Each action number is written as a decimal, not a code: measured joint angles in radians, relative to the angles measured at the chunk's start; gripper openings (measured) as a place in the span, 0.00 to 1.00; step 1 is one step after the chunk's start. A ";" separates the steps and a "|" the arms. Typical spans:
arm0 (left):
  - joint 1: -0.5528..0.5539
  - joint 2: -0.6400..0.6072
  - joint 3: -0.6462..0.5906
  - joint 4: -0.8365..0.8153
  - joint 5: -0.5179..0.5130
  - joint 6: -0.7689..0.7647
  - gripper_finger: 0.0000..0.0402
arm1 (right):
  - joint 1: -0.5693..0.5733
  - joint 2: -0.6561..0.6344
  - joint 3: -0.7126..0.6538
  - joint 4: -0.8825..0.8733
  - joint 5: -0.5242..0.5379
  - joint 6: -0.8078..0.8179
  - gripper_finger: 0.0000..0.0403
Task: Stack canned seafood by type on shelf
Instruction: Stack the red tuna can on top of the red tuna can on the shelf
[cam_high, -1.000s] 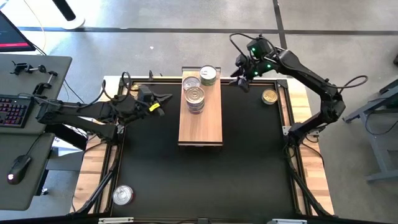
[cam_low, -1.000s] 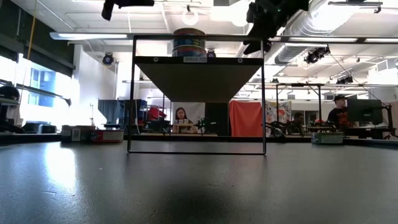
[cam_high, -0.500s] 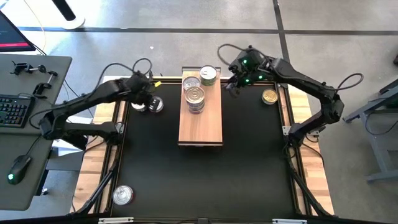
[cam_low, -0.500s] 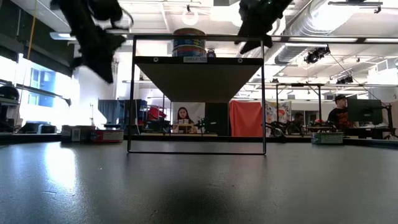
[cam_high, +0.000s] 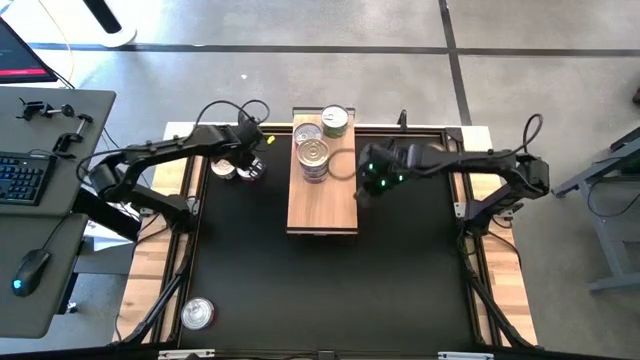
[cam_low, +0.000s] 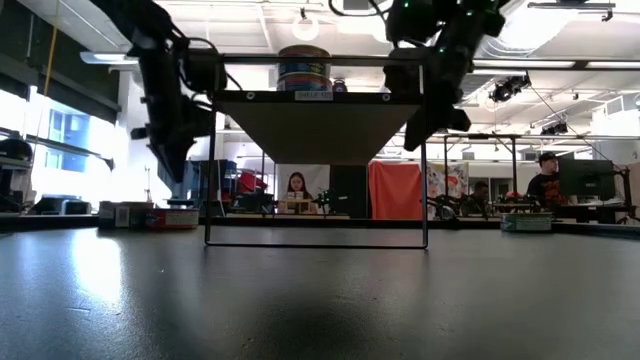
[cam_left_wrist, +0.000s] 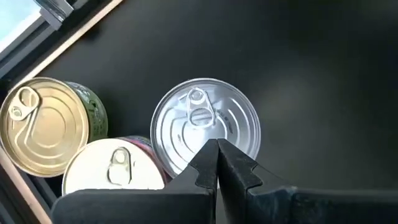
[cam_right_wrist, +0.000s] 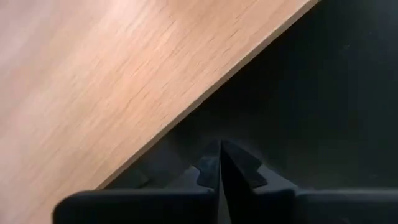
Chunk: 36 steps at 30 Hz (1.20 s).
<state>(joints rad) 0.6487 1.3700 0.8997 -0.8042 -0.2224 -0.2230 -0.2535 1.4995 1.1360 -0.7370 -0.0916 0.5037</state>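
- Shelf (cam_high: 322, 190) stands mid-counter, raised on a black frame; plank's long axis runs near-to-far, far end by the counter's far edge.
- Three tins on its far end: pale-lid tin (cam_high: 335, 121) at the far right corner, one tin (cam_high: 306, 132) left of it, silver tin (cam_high: 314, 154) just nearer, on what looks like a stack. Near half of the plank is bare, probably kept for the other types.
- All tins sit flat, lids up, so the axis is vertical; good for stacking.
- Left hand (cam_left_wrist: 217, 163) hovers over three loose tins off the shelf's left side, fingers pressed together, holding nothing.
- Under it: silver tin (cam_left_wrist: 206, 129), pull tab toward the far side of that picture; gold tin with green label (cam_left_wrist: 45, 125); pale-lid tin (cam_left_wrist: 114, 175) with a pinkish side. They touch or nearly touch in a tight cluster, so a grasp needs care not to nudge neighbours.
- Judgement: left hand is lining up on the silver tin and must open first.
- Right hand (cam_right_wrist: 219, 165) is just right of the shelf's long edge, over black mat (cam_right_wrist: 323, 93), closed on nothing; likely waiting clear.
- Lone red-sided tin (cam_high: 197, 314) sits at the near left of the counter, well apart from the rest, not yet sorted.
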 joint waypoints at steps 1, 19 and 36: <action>0.000 0.013 0.000 0.007 -0.006 -0.004 0.00 | 0.020 -0.002 -0.013 0.010 0.004 0.010 0.01; -0.050 0.084 -0.129 0.079 -0.006 0.066 0.00 | 0.174 -0.169 -0.011 0.060 0.104 -0.036 0.00; -0.648 0.084 -0.132 -0.057 0.065 -0.571 0.00 | 0.331 -0.236 -0.021 0.121 0.312 0.031 0.00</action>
<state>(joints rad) 0.0008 1.4540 0.7681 -0.8614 -0.1572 -0.7944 0.0774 1.2640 1.1149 -0.6155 0.2208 0.5350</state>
